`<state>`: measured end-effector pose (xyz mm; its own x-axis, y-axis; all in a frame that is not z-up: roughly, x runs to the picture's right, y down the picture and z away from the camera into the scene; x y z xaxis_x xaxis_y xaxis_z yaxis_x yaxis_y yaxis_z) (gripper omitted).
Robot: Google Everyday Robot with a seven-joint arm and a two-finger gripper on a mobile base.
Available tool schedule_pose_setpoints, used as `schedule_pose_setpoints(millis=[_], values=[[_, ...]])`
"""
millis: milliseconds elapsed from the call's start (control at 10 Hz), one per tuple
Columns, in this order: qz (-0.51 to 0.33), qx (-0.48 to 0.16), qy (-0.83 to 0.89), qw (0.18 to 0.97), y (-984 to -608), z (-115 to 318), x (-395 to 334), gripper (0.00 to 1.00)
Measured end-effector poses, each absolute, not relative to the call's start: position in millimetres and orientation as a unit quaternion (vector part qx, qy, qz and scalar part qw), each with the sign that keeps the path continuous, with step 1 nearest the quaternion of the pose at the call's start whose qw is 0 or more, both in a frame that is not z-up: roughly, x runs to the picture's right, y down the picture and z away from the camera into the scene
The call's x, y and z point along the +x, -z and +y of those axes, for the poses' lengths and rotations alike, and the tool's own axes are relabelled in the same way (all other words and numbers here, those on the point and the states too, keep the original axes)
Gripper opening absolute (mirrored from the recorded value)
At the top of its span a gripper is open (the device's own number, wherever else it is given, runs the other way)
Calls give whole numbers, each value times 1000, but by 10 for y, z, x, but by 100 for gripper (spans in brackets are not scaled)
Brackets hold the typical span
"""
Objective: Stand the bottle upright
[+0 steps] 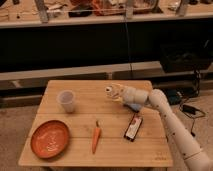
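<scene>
Reaching in from the right over the wooden table [150,150], the pale arm [172,122] ends in the gripper [116,93], poised near the far middle of the top. The orange plate [33,140] lies well off to the gripper's left and nearer me, and nothing shows on it. The clear cup [66,101] stands upright to the gripper's left, apart from it, and looks empty. A dark flat packet [133,127] lies just on the near side of the gripper, and a carrot [96,136] lies near it, further left. A small blue thing [134,106] sits under the wrist. The bottle [109,90] is right at the gripper's tip, lying over with its pale end pointing left. Whether the gripper is clamped on it or only against it, I cannot tell.

A loose hold could let the bottle slip while it is turned, and it would likely roll. Set down tilted, it would probably topple.
</scene>
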<state>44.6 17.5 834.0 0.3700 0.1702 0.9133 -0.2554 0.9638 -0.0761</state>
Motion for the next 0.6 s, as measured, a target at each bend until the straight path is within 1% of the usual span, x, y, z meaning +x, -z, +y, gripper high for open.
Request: schedule_pose_setpoints(millis=[200, 400, 600], values=[[-581, 14, -190, 791, -8351, 107, 517, 0], [-623, -37, -266, 735, -8328, 35, 537, 0], [-662, -118, -357, 649, -8263, -76, 583, 0]])
